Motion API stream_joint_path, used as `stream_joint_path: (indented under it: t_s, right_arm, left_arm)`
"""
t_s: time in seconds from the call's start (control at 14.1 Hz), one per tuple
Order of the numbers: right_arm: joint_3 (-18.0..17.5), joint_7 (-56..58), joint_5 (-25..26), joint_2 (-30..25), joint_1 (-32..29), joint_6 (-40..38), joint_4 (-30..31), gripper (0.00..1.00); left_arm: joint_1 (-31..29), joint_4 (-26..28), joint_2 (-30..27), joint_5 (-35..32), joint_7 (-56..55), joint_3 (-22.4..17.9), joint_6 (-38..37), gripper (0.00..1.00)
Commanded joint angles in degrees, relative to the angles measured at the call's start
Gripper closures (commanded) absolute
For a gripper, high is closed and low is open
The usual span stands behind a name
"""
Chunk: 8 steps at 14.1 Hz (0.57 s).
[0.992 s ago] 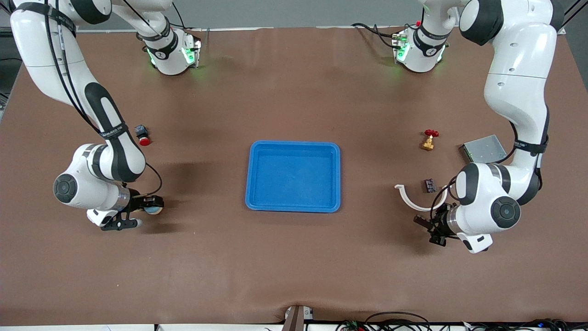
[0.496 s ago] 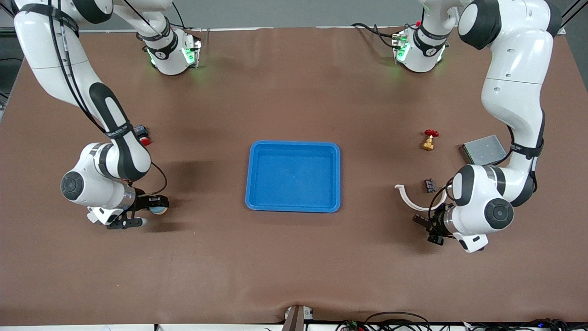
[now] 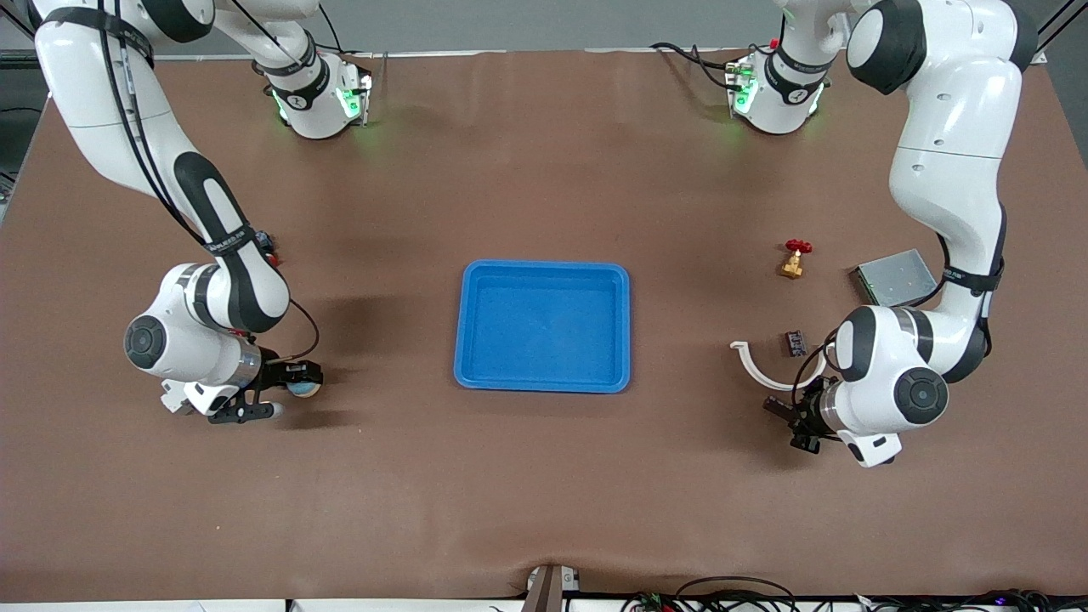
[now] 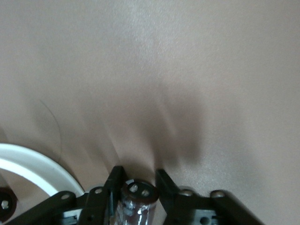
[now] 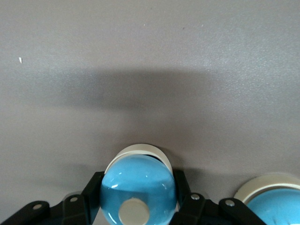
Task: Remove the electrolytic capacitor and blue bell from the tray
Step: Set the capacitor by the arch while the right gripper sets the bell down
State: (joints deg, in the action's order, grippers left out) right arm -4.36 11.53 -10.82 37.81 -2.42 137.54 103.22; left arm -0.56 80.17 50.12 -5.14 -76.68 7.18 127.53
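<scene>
Capacitor [image 4: 137,201] seen best from left wrist view: dark cylinder, two-terminal end face toward the lens, long axis along the fingers; a narrow gap shows at one finger [image 4: 165,187], so grip cannot be told for certain. Visible in front view, where left gripper [image 3: 786,421] sits lower right of the frame, above bare table [image 3: 544,510], just below white curved part [image 3: 769,367]. Bell [image 5: 138,190] plain in right wrist view, bottom centre: blue dome on white base, button toward the lens, clamped firmly between both fingers [image 5: 91,190]. Front view gives only a blue-white speck in right gripper [image 3: 293,382], lower left. Blue tray [image 3: 542,384] at frame centre.
</scene>
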Motion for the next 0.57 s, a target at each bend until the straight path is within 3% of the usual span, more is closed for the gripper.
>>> stream_joint_path:
  t_s: [0.0, 0.07, 0.5]
  right_arm:
    - [-0.04, 0.07, -1.48, -1.69, -0.04, 0.54, 1.98, 0.83]
    - [-0.04, 0.07, -1.48, -1.69, -0.22, 0.54, 1.98, 0.01]
    - [0.05, -0.19, -1.48, -4.93, 0.22, -3.67, 1.55, 0.0]
  left_arm:
    - [0.74, -0.01, -0.46, -2.86, -0.4, -0.58, 0.53, 0.0]
    - [0.65, -0.1, -0.89, -3.56, -0.31, -0.58, 0.44, 0.0]
    - [-1.89, -0.28, -4.93, -4.53, 7.49, -0.76, -4.21, 0.0]
